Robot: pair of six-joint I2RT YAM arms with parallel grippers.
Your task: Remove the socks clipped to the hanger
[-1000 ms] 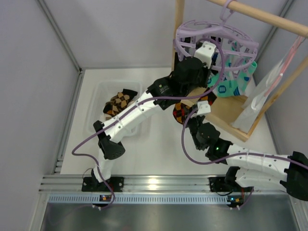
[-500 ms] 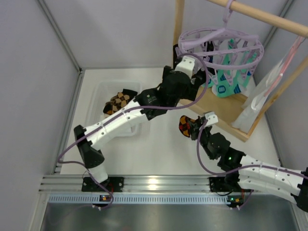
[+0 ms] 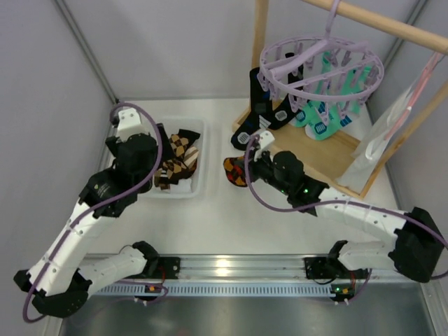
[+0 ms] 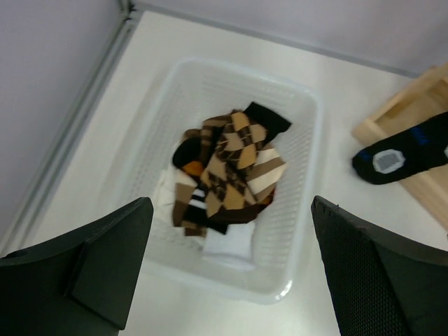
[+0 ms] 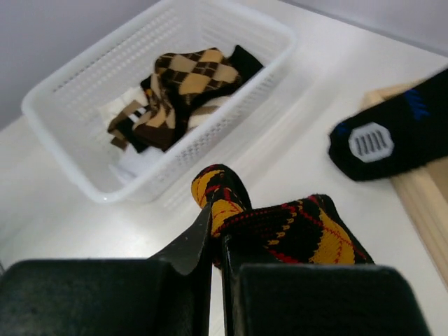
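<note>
Two arms in view, one sock in transit.

Left side: the left tool (image 4: 231,203) hangs over the white basket (image 3: 201,168), its fingers wide apart and holding nothing. Inside the basket lies a loose heap of tan argyle socks (image 4: 234,168) with some white and black fabric beneath.

Centre: the right tool (image 5: 217,231) is clamped shut on an orange-and-black argyle sock (image 5: 294,227). It stands just right of the basket, over bare counter (image 3: 210,224), between the basket and the wooden rack base (image 3: 329,157). Whether the sock's low end touches the counter cannot be told.

Right side, far: the lavender hanger (image 3: 268,73) hangs from the wooden rail. Black socks (image 3: 259,94) remain clipped on its left side and mint-teal socks (image 3: 322,119) on its right. One black toe with a white label reaches down near the rack base.

Governing relation: the basket lies to the left of the held sock, close by, with only the basket's right wall between them. The sock bunches out from the right tool toward that wall, its length roughly across the direction of travel. In my judgement the coming move is a short carry leftward over the rim, then a release.

Hazard noted: the left tool occupies the space above the basket, so the two arms could crowd one another. For the socks left on the hanger, the right arm is the nearer.
</note>
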